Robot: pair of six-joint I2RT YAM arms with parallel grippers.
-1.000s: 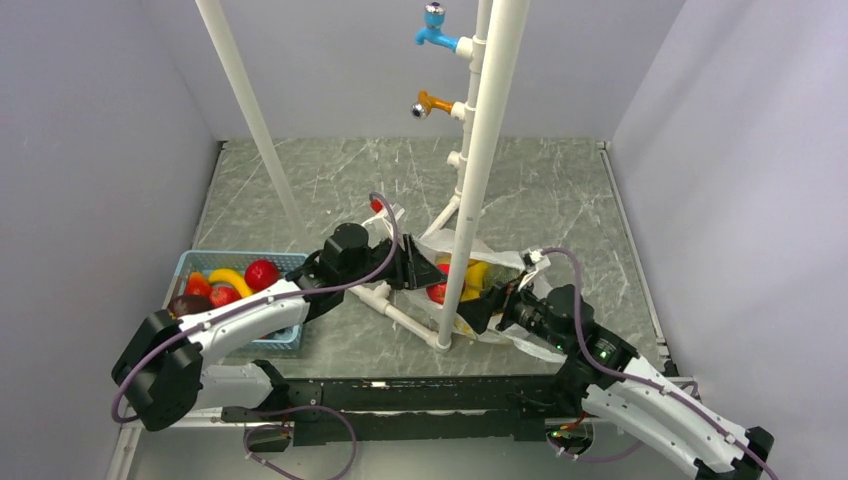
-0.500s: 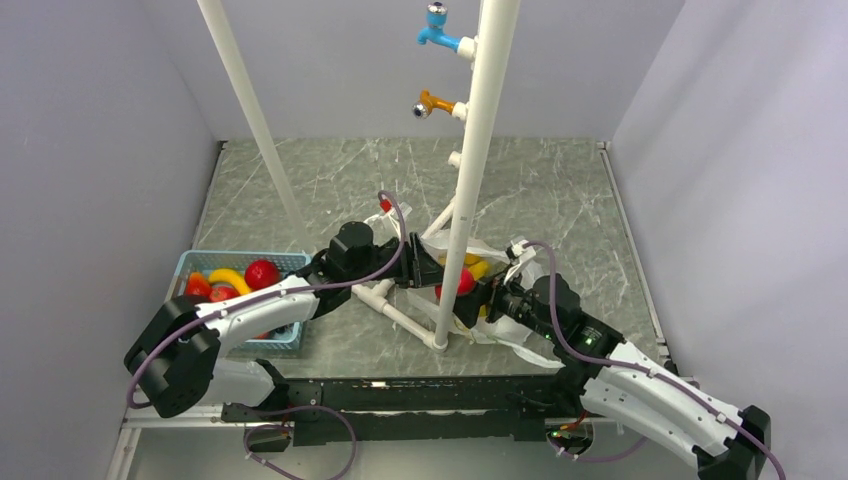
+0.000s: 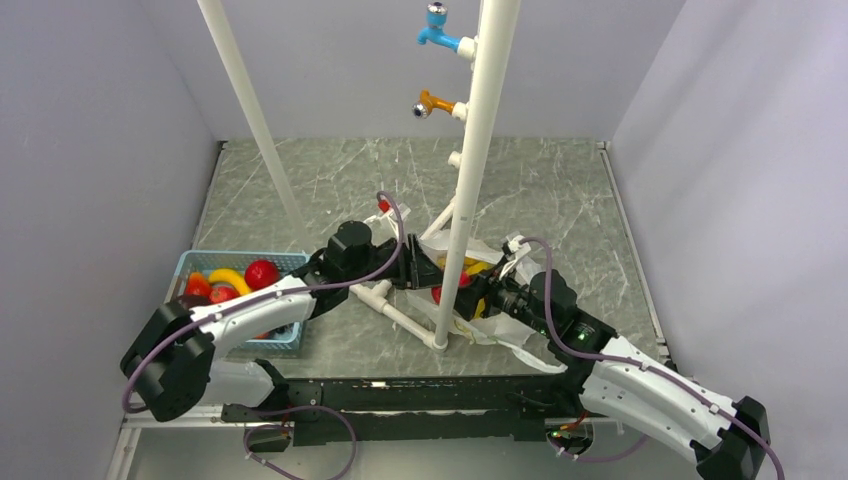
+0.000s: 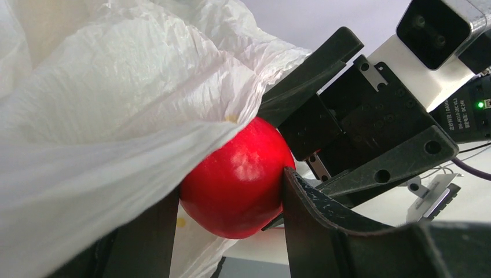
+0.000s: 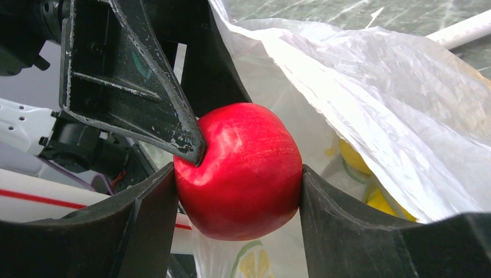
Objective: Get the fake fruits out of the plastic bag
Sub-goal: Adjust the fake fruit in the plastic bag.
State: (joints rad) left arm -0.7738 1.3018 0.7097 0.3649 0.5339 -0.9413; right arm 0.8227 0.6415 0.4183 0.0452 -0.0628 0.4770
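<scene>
Your right pincer (image 5: 236, 174) is closed on the apple (image 5: 243, 156), with the bag (image 5: 370, 87) draped just beyond it. Your left pincer (image 4: 228, 185) clamps that apple too, seemingly through film; pull now and the bag may follow.

This is a robotics lab test cell, not a lived-in room. Plain pale walls (image 3: 90, 150) box in a grey marble-patterned table (image 3: 560, 190) on 3 sides. 2 white-and-black robot arms, the left arm (image 3: 250, 315) and the right arm (image 3: 640, 385), are bolted to a black rail (image 3: 420, 395) along the table's near edge, with purple cables (image 3: 385, 240) looping over them. A white pipe frame (image 3: 475, 170) rises from the table's middle, carrying a blue tap (image 3: 437, 30) and an orange tap (image 3: 432, 103). A light-blue basket (image 3: 190, 262) by the left edge holds glossy toy fruits (image 3: 262, 272).
</scene>
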